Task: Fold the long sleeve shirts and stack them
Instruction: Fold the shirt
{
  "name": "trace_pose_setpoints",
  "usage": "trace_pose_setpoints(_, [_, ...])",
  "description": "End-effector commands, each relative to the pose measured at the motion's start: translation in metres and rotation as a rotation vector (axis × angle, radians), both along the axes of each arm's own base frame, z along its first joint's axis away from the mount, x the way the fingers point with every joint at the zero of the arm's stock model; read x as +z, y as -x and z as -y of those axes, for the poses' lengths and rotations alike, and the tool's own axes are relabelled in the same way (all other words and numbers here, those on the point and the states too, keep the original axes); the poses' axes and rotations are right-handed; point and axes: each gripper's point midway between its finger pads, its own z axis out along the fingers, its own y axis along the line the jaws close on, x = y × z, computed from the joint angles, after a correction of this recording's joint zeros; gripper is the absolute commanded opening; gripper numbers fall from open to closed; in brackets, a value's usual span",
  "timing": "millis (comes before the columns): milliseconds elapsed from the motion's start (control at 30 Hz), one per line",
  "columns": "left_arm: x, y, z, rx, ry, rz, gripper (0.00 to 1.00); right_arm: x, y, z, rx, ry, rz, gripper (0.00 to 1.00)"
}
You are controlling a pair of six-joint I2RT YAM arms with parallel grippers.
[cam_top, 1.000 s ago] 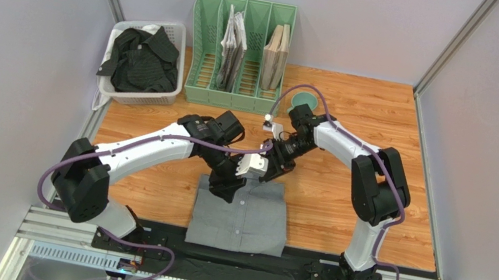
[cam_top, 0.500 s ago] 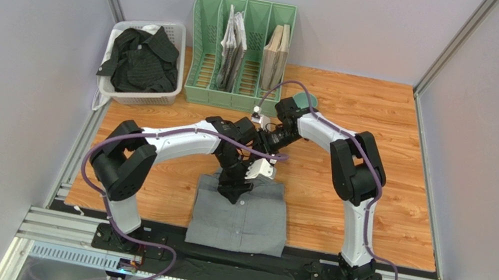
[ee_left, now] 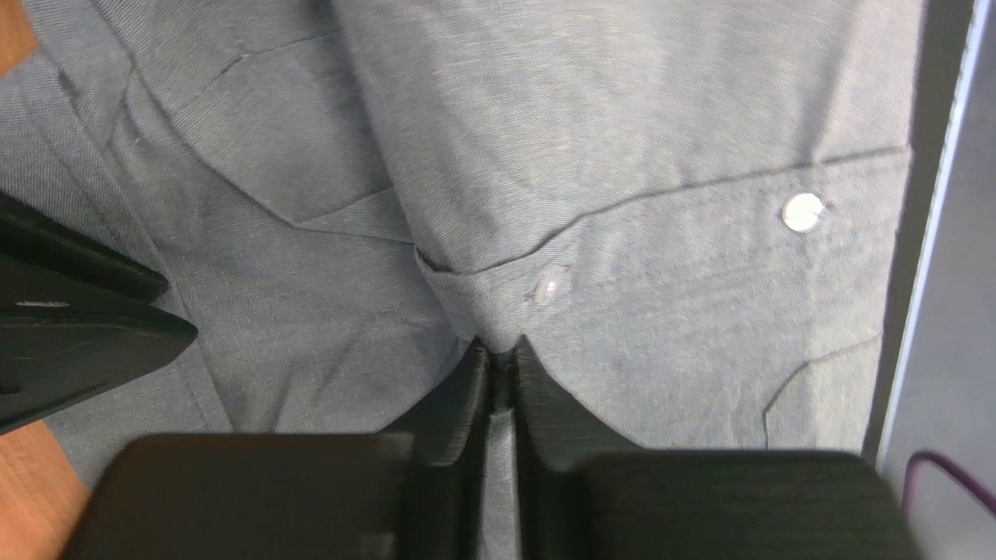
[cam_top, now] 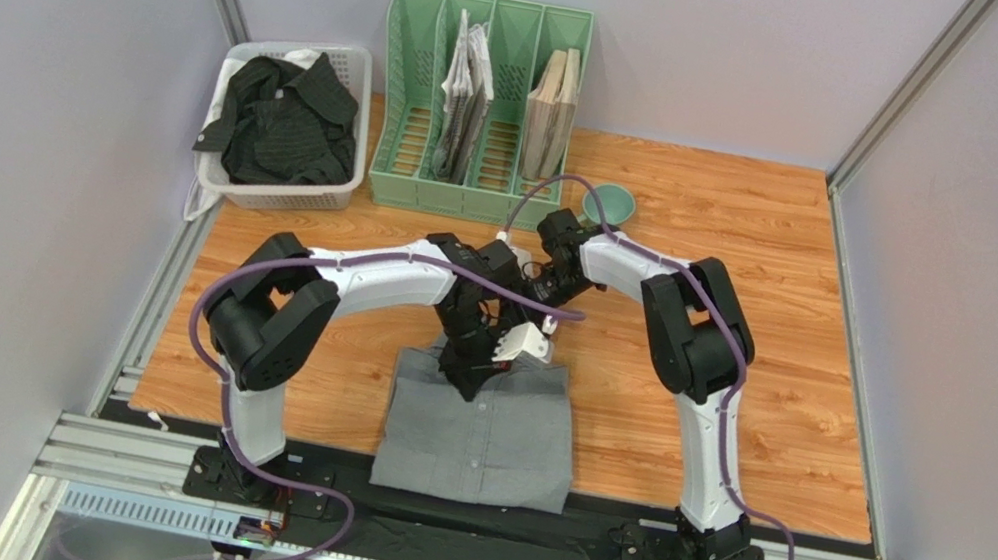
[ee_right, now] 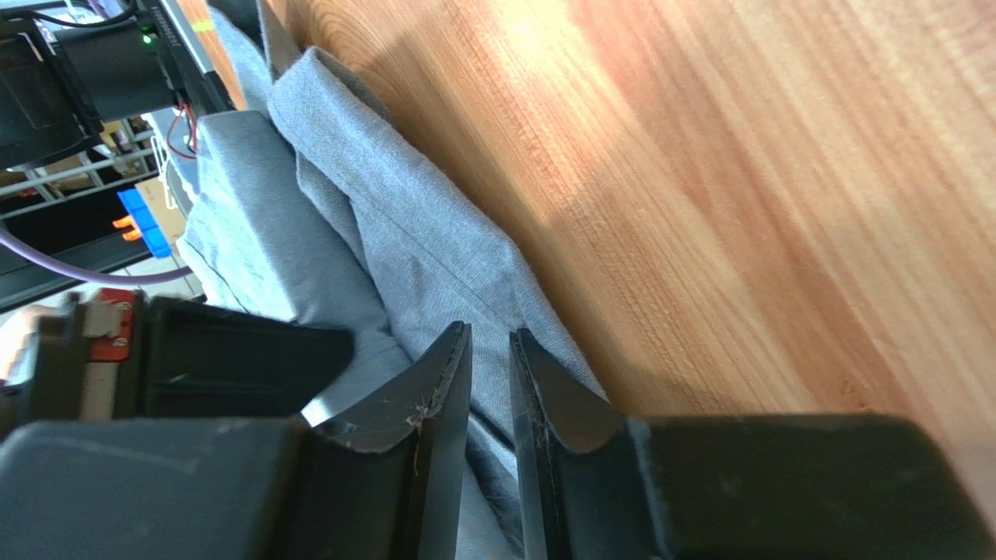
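A plain mid-grey long sleeve shirt lies folded at the table's near middle, and its buttoned front fills the left wrist view. My left gripper is over the shirt's far part, shut on a small pinched ridge of grey cloth. My right gripper hovers just beyond the shirt's far edge. Its jaws stand a narrow gap apart with nothing pinched between them. The black long sleeve shirt lies crumpled in the white basket.
A white basket stands at the back left. Next to it is a green slotted file rack holding papers. A small teal bowl sits behind the right arm. Bare wooden table lies to the right.
My left gripper closed on a fold of the grey shirt. The right gripper narrowed and came down lower, and both elbows swung inward.
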Motion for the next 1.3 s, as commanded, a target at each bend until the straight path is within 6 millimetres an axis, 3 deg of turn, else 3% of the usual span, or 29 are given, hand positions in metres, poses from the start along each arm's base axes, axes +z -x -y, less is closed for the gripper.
trace_pose_setpoints(0, [0.034,0.006,0.006,-0.046,0.071,-0.014,0.02,-0.008,-0.008,0.003,0.018,0.016,0.056,0.25])
trace_pose_setpoints(100, [0.046,0.002,0.002,-0.045,0.068,0.004,0.00,-0.007,-0.006,0.004,0.024,0.012,0.053,0.25])
trace_pose_setpoints(233, [0.054,-0.021,0.000,-0.031,0.057,0.057,0.00,-0.005,-0.003,0.005,0.036,0.005,0.055,0.25])
trace_pose_setpoints(600, [0.047,-0.083,-0.008,-0.035,0.009,0.195,0.00,-0.003,-0.002,0.005,0.055,-0.006,0.060,0.25])
trace_pose_setpoints(733, [0.045,-0.094,-0.010,-0.048,-0.003,0.241,0.00,0.006,-0.010,0.004,0.064,-0.009,0.100,0.28])
trace_pose_setpoints(833, [0.045,-0.099,-0.013,-0.047,-0.006,0.255,0.00,0.022,-0.022,0.008,0.065,-0.004,0.162,0.39])
trace_pose_setpoints(1000, [0.058,-0.117,-0.026,0.009,0.005,0.297,0.18,0.052,-0.048,0.029,0.034,0.037,0.275,0.50])
trace_pose_setpoints(1067, [0.067,-0.121,-0.033,0.050,0.021,0.289,0.30,0.070,-0.058,0.040,0.010,0.039,0.321,0.56])
trace_pose_setpoints(1167, [0.080,-0.135,-0.059,0.154,0.031,0.282,0.41,0.086,-0.062,0.056,-0.009,0.039,0.355,0.60])
trace_pose_setpoints(1267, [0.080,-0.132,-0.073,0.200,0.021,0.243,0.48,0.096,-0.052,0.063,0.007,0.017,0.373,0.65])
